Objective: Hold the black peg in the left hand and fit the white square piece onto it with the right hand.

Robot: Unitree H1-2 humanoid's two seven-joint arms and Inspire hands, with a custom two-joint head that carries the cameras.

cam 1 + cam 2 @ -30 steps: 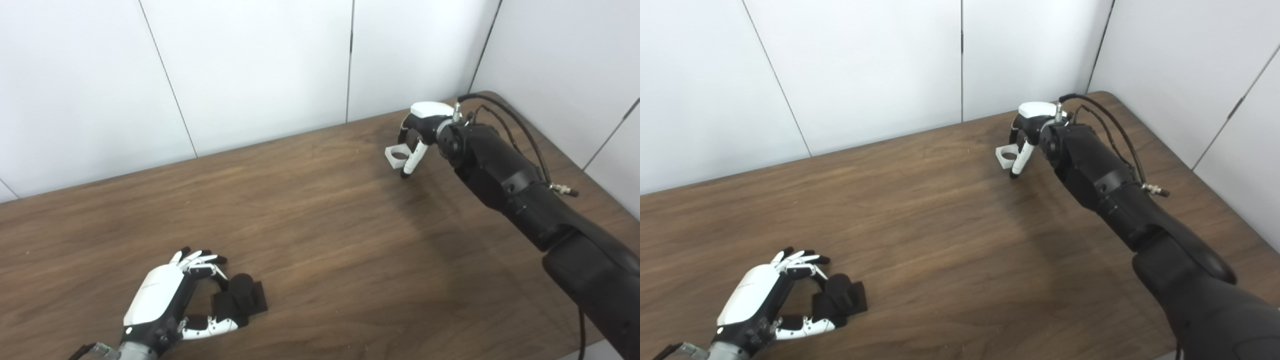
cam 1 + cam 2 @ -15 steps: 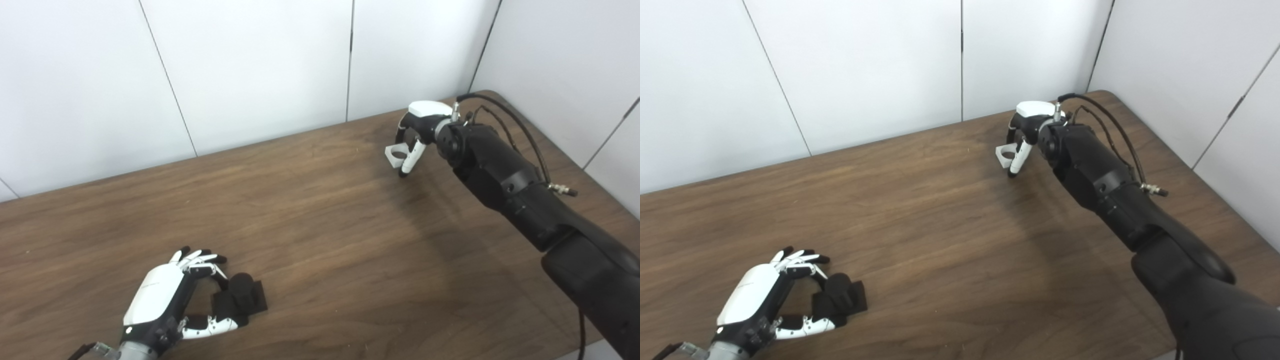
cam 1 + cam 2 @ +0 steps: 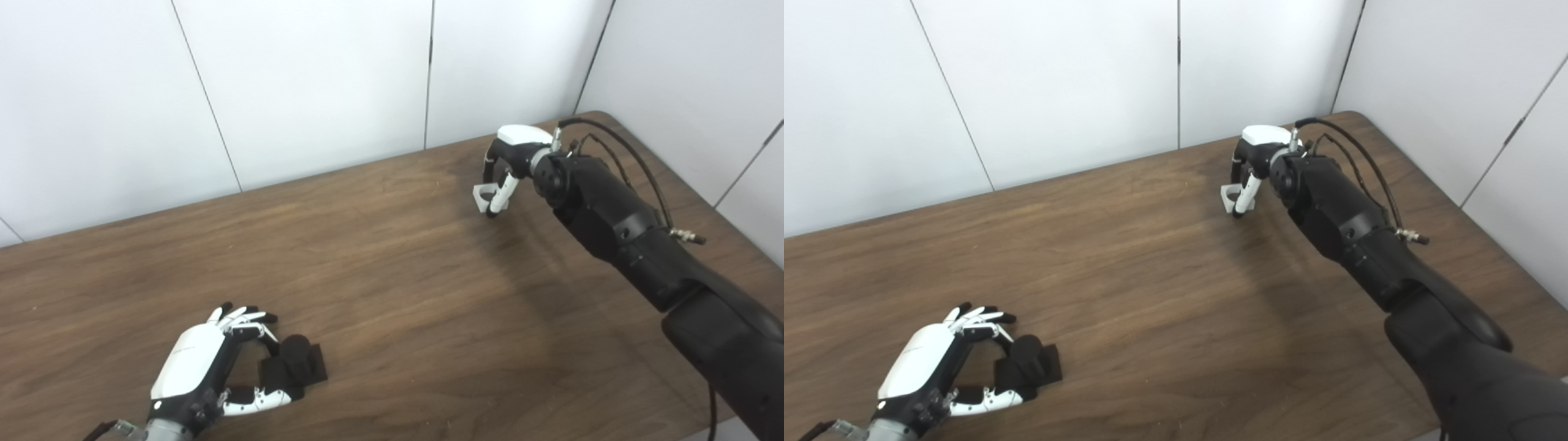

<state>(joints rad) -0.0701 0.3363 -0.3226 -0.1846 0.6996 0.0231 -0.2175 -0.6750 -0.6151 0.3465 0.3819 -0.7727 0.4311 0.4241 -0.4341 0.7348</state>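
A: Near edge first. Your left hand (image 3: 202, 367) sits low on the desk (image 3: 392, 275), fingers curled around the black peg (image 3: 295, 362) but, as far as I can tell, not clamped. Thumb lies against the near side of the peg's flat base, index finger at its far side. Peg rests on the wood, not lifted.

B: So which step?

A: Both grips underway, I'd say. You need to keep the left hand on the peg and hold it steady.

B: Far side?

A: Your right hand (image 3: 1251, 174) is near the far right corner, fingers and thumb pinched on the white square piece (image 3: 1230, 197), which is about flat, hole up. Whether it's clear of the desk, can't tell.

B: Anything in the way?

A: Nothing between them, just bare wood. Hands are well apart, so next you carry the piece across and line its hole over the peg.
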